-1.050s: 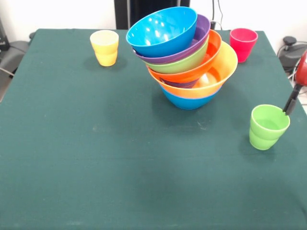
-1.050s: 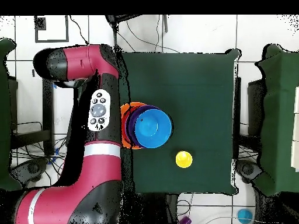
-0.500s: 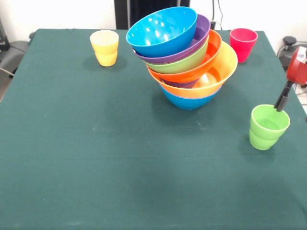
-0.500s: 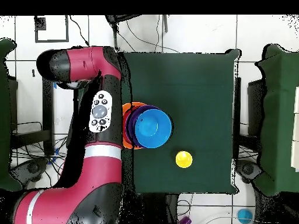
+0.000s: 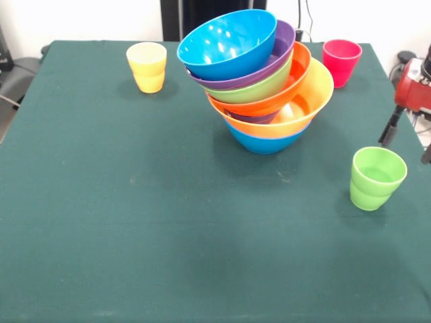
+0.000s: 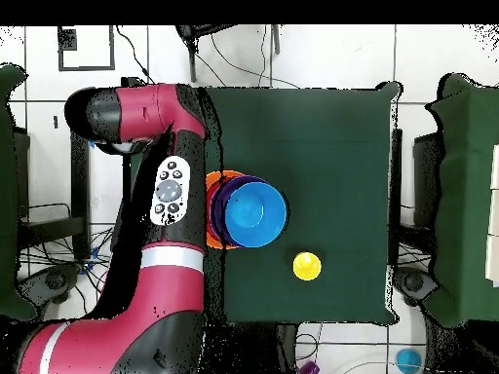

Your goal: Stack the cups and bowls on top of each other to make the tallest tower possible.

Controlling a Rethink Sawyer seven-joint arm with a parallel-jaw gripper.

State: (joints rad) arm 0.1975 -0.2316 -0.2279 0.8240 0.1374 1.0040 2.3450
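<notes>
Probably a lab: cables (image 6: 244,54) strewn over tiled floor (image 6: 429,54).

three cups stood on the table (image 5: 101,202): one yellow cup (image 5: 147,66) at upper left, one red-pink cup (image 5: 341,62) at upper right, one green cup (image 5: 376,177) at right. one tower (image 5: 259,81) showed seven bowls in the front view.

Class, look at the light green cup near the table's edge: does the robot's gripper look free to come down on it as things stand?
Probably yes. The light green cup stands upright and alone, well apart from the tower, and the gripper hangs open just above and beside it with nothing between.
</notes>
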